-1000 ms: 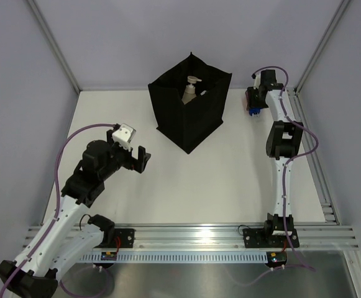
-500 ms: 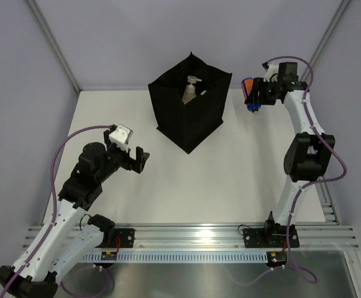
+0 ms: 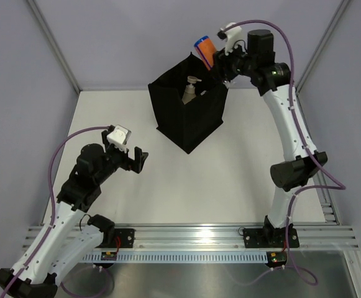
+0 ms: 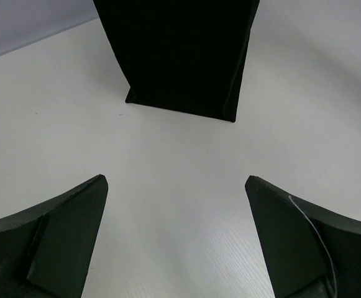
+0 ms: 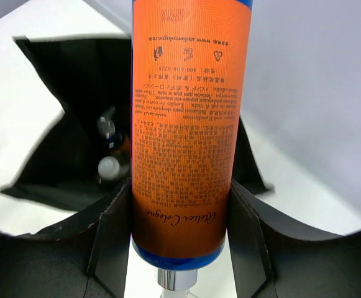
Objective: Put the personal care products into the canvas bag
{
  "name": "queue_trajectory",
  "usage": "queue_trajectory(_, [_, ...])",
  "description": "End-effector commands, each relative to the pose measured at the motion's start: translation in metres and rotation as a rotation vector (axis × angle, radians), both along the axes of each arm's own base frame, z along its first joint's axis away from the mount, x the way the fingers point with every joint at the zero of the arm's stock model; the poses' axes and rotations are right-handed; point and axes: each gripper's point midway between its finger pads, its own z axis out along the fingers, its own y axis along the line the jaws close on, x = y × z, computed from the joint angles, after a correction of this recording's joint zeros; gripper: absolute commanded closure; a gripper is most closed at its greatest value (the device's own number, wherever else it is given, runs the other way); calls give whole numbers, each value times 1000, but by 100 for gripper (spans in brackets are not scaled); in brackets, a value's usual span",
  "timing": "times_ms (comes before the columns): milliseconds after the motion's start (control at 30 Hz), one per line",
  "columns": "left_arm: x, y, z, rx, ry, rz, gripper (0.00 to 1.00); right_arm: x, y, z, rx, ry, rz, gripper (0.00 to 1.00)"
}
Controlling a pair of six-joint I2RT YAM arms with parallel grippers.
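Observation:
The black canvas bag (image 3: 189,102) stands upright at the back middle of the table, open at the top. A tan bottle with a beige pump cap (image 3: 191,89) stands inside it. My right gripper (image 3: 212,54) is shut on an orange cylinder with blue ends (image 3: 204,46) and holds it high over the bag's far right rim. In the right wrist view the orange cylinder (image 5: 186,124) fills the gap between the fingers, with the bag's opening (image 5: 74,112) below and small bottles (image 5: 109,166) inside. My left gripper (image 3: 138,160) is open and empty above the table, left of the bag (image 4: 180,56).
Grey walls with metal posts close in the table at the back and sides. The aluminium rail (image 3: 192,236) with both arm bases runs along the near edge. The right arm reaches tall from its base up to the bag.
My right arm has swung left and up from the back right corner, carrying the orange cylinder to above the bag's rim. The left arm has barely moved.

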Motion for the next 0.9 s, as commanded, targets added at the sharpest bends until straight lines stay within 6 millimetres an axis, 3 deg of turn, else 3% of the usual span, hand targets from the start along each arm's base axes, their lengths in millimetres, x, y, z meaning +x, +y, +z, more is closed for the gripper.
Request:
queue_trajectory(0, [7, 3, 6, 6, -38, 24, 1, 29, 34, 29, -170, -246, 23, 100])
queue_trajectory(33, [8, 5, 6, 10, -36, 31, 1, 32, 41, 49, -171, -314, 17, 100])
queue_trajectory(100, [8, 5, 5, 13, -33, 34, 1, 55, 57, 41, -229, -381, -2, 100])
queue_trajectory(167, [9, 6, 3, 20, -27, 42, 1, 70, 60, 41, -257, -436, -23, 100])
queue_trajectory(300, [10, 8, 1, 26, -24, 51, 1, 94, 64, 19, -316, -462, -40, 100])
queue_trajectory(333, [10, 8, 0, 30, -22, 50, 1, 98, 63, 1, -340, -431, -35, 100])
queue_trajectory(367, [11, 7, -1, 32, -20, 48, 1, 98, 63, -7, -347, -417, -27, 100])
queue_trajectory(400, [11, 7, -1, 33, -21, 46, 1, 91, 60, 4, -335, -435, -25, 100])
queue_trajectory(433, [11, 7, -1, 34, -23, 42, 1, 90, 62, -26, -356, -380, 4, 100])
queue_trajectory(467, [11, 6, -2, 35, -19, 39, 1, 85, 64, -31, -350, -375, 31, 99])
queue_trajectory(500, [11, 5, -1, 34, -20, 36, 1, 75, 64, -14, -329, -415, 46, 96])
queue_trajectory(533, [11, 5, -2, 36, -18, 36, 1, 72, 65, -40, -347, -375, 78, 94])
queue_trajectory(567, [10, 4, -1, 34, -18, 28, 1, 66, 69, -40, -341, -383, 106, 93])
queue_trajectory(667, [10, 4, 0, 32, -19, 27, 1, 55, 73, -45, -333, -359, 160, 85])
queue_trajectory(700, [9, 4, 0, 30, -20, 24, 1, 53, 74, -57, -345, -320, 182, 81])
queue_trajectory(767, [8, 4, 2, 27, -27, 23, 1, 52, 78, -60, -337, -300, 202, 64])
queue_trajectory(800, [8, 4, 2, 25, -27, 24, 1, 53, 78, -72, -344, -268, 207, 55])
queue_trajectory(833, [8, 4, 3, 23, -30, 24, 1, 54, 79, -68, -339, -270, 199, 40])
queue_trajectory(867, [7, 4, 4, 22, -33, 24, 1, 55, 79, -69, -327, -254, 186, 34])
